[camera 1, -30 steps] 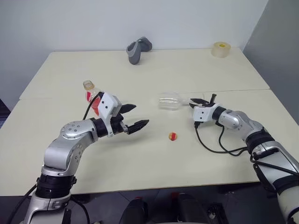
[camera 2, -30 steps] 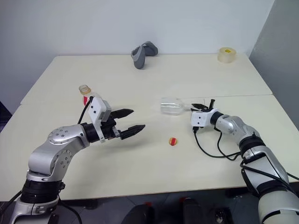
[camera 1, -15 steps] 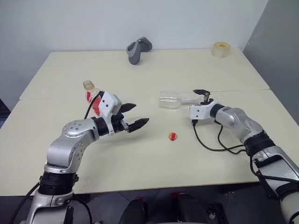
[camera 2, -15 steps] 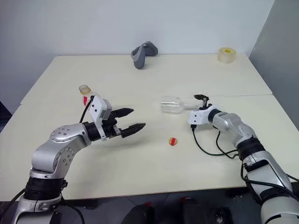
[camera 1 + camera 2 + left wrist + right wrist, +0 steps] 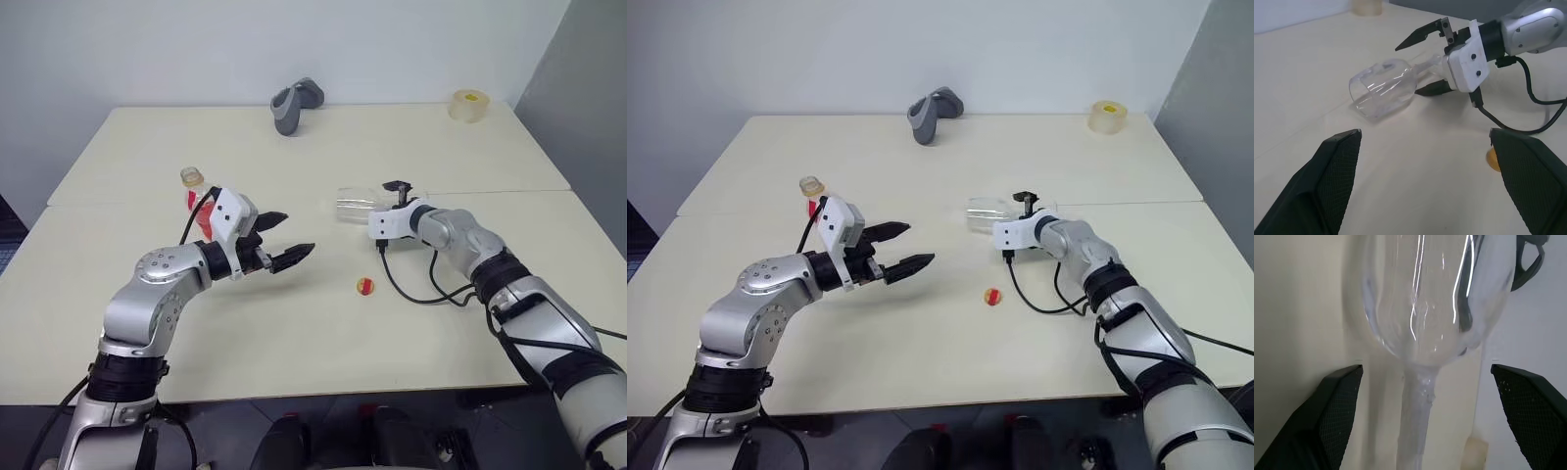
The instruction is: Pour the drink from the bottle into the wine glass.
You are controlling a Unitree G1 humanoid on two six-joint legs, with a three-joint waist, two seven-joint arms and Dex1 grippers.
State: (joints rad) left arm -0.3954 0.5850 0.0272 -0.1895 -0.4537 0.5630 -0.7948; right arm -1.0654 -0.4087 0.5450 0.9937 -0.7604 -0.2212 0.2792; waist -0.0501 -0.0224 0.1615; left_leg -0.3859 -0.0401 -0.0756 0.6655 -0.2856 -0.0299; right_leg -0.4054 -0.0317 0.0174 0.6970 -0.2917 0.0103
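Wine glass down on its side; recovery precedes any pour.
The wine glass (image 5: 359, 205) lies on the table (image 5: 411, 147), stem between the right gripper (image 5: 1426, 62)'s spread fingers, ungrasped; the bottle (image 5: 199, 201) stands behind the left gripper (image 5: 284, 239), fingers spread, empty; next, judged: clamp stem, stand glass upright; a second ago the right gripper sat further right, narrower.

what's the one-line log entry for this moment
wine glass on its side | right gripper open around stem | left gripper open | bottle uncapped
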